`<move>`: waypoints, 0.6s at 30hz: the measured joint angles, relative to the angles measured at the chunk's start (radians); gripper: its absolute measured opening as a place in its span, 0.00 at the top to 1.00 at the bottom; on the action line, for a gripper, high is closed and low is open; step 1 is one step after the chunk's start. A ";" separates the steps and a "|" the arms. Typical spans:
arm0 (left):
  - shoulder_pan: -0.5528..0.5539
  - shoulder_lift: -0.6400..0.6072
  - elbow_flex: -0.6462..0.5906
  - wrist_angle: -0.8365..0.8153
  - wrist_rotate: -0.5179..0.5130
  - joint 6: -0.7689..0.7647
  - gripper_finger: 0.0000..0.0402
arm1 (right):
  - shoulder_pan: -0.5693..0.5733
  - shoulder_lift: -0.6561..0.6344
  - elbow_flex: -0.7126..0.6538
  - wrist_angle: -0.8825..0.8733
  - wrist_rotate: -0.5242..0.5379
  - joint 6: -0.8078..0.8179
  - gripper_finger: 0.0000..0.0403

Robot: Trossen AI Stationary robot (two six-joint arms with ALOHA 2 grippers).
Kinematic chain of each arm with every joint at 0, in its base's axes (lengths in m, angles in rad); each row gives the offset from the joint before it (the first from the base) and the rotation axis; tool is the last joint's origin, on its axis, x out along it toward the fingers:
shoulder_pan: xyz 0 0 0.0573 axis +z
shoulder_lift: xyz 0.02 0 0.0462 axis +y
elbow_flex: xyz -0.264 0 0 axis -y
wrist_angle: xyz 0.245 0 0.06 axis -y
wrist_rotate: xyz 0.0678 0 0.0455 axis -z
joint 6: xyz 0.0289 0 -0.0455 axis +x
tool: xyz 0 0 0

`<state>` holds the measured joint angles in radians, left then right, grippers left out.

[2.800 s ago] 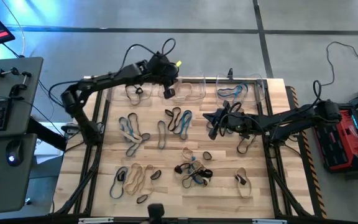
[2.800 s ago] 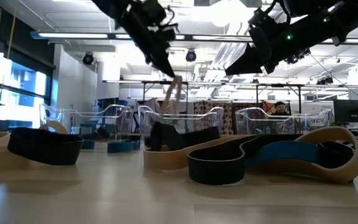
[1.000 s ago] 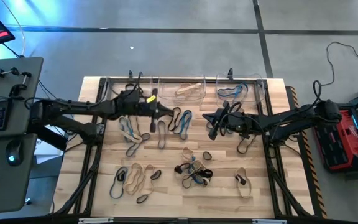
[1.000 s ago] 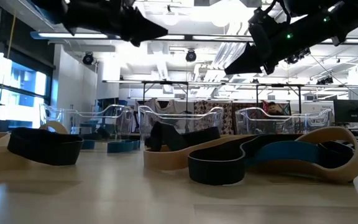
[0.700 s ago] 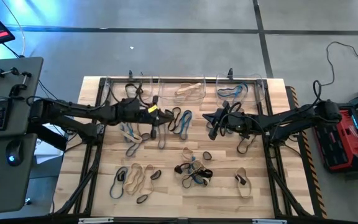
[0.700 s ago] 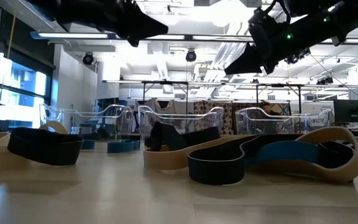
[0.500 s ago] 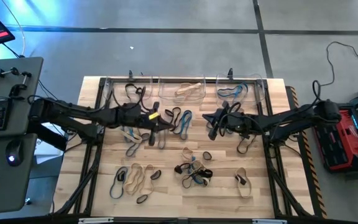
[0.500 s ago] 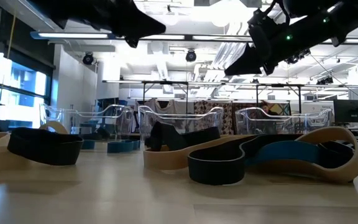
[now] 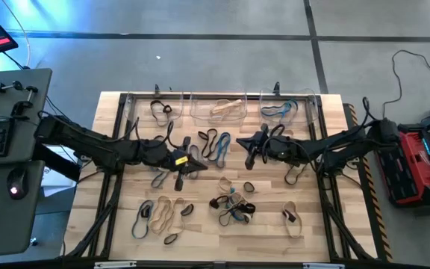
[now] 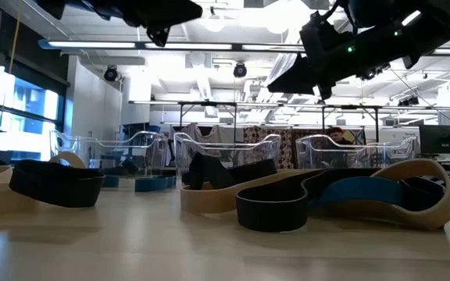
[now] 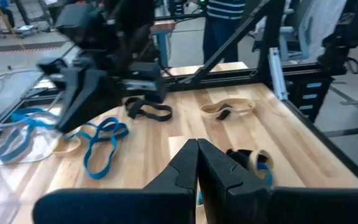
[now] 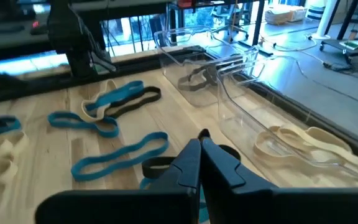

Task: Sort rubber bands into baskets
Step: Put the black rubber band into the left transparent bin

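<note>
Three clear baskets stand in a row along the far edge of the wooden surface (image 9: 334, 224): the left basket (image 9: 136, 112) holds a black band, the middle basket (image 9: 219, 109) a tan band (image 9: 226, 105), and the right basket (image 9: 313, 107) blue bands (image 9: 278, 110). Most rubber bands (image 9: 234, 205) lie loose on the surface in black, tan and blue, in clusters across the middle and near edge, with a blue and black group (image 9: 215, 144) just in front of the middle basket. The left claw (image 9: 179, 179) hangs above the loose bands left of centre, its fingers pressed together with nothing between them. The right claw (image 9: 249, 160) hangs above the surface just in front of the gap between the middle and right baskets, fingers likewise pressed together and empty. In the low view both arms sit high above a tangle of tan, black and blue bands (image 10: 319, 199).
</note>
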<state>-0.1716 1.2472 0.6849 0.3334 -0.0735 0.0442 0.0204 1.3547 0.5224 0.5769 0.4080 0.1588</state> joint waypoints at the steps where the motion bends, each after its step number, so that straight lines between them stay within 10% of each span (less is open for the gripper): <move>1: -0.004 0.001 0.000 0.002 0.001 -0.008 1.00 | 0.000 0.008 0.000 0.019 0.000 0.018 1.00; 18: -0.022 0.049 -0.180 0.398 0.036 -0.017 1.00 | 0.010 0.015 0.000 0.033 0.004 -0.006 1.00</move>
<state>-0.1935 1.2961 0.5048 0.7314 -0.0372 0.0273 0.0299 1.3701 0.5224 0.6102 0.4118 0.1524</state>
